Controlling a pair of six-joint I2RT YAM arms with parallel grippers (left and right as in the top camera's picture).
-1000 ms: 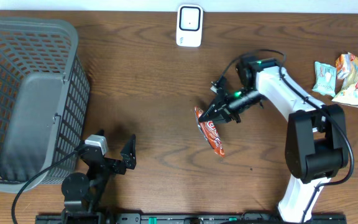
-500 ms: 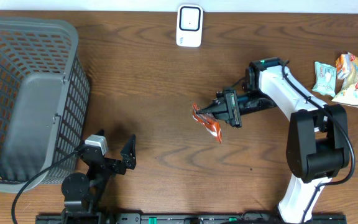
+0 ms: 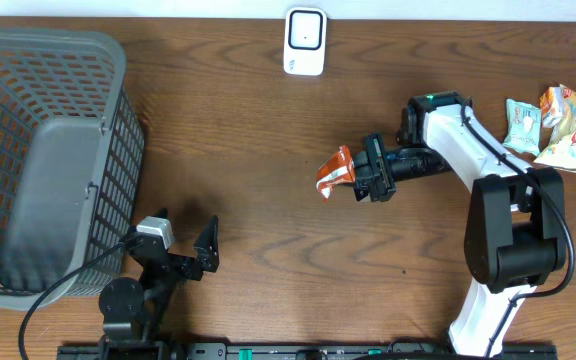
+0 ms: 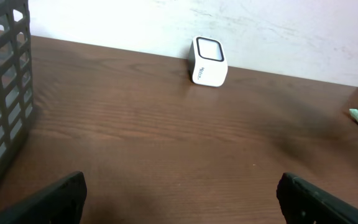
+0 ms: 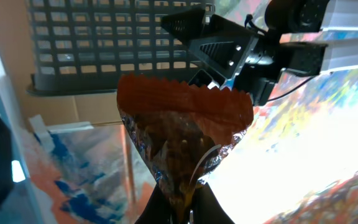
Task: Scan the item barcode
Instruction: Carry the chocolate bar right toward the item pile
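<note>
One crumpled orange-red foil packet [image 3: 334,172] with a serrated edge sits pinched in the right end effector [image 3: 354,176], robot-side and right of the scanner [image 3: 304,41].

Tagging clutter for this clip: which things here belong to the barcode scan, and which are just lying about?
Part of the job: orange snack packet, pinched in the shut right tool; white scanner at the far edge.
Lying about: grey basket; snack bags at the right edge; open left tool, holding nothing.
</note>
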